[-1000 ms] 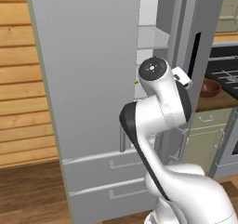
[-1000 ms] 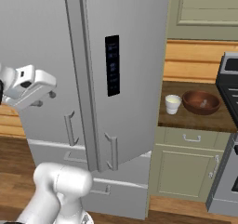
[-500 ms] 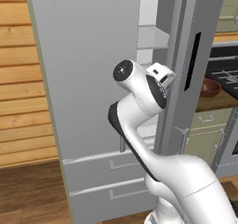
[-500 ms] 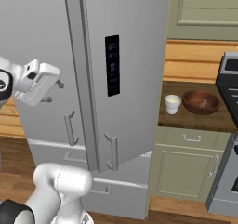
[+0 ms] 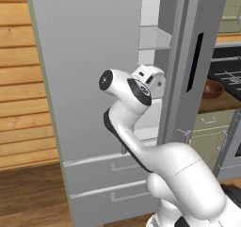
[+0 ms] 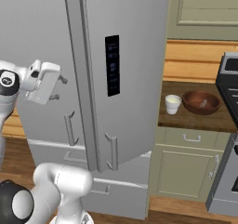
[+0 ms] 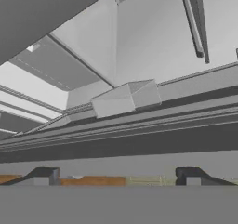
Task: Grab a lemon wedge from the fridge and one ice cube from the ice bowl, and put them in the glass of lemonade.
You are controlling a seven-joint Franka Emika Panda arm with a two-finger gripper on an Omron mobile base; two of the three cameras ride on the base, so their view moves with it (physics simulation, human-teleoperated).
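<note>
Left base view: the fridge stood with one door swung open; grey shelves showed in the gap. The gripper was raised at that gap, beside the other door's edge. The ice bowl sat on the counter at far right.
Right base view: the gripper was held in front of the fridge doors, jaws spread wide and empty. The glass of lemonade stood just beside the ice bowl on the counter.
Hand view: both dark fingertips stood far apart with nothing between them, facing grey fridge shelves. The lemon wedge could not be made out.
</note>
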